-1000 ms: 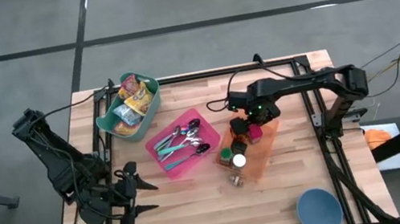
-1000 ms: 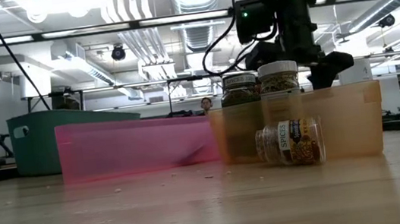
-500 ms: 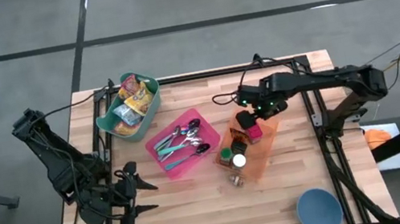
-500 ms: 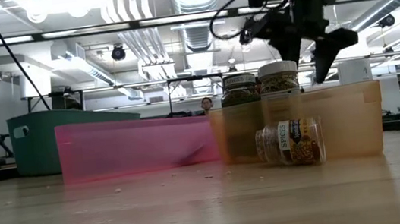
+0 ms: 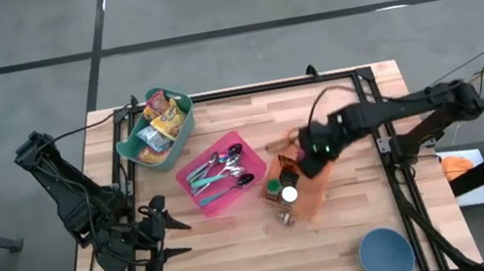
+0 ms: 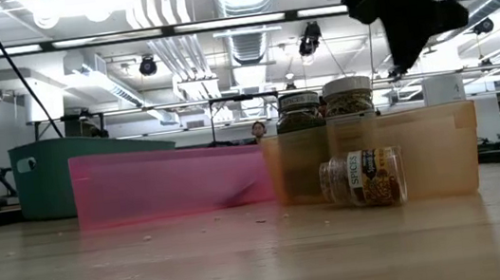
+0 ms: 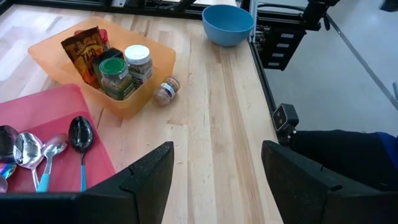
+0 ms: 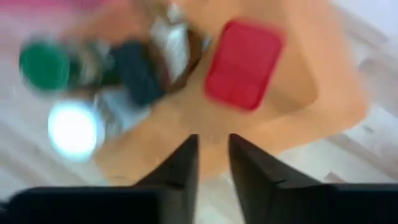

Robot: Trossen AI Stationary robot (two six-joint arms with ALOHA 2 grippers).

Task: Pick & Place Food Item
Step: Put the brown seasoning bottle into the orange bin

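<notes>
Since the right gripper [image 8: 212, 152] hangs nearly closed and empty, the red-lidded container [image 8: 243, 64] just ahead looks rigid; grab its lid edges.

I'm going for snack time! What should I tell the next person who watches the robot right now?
Left gripper: open, empty, parked at the table's left edge.
Right gripper: above the orange bin, fingers nearly together, holding nothing.
Things: spice jars and a red-lidded box sit in the bin; one jar lies on the table beside it.
Done: nothing is being carried.
Left: probably pick a food item.
</notes>
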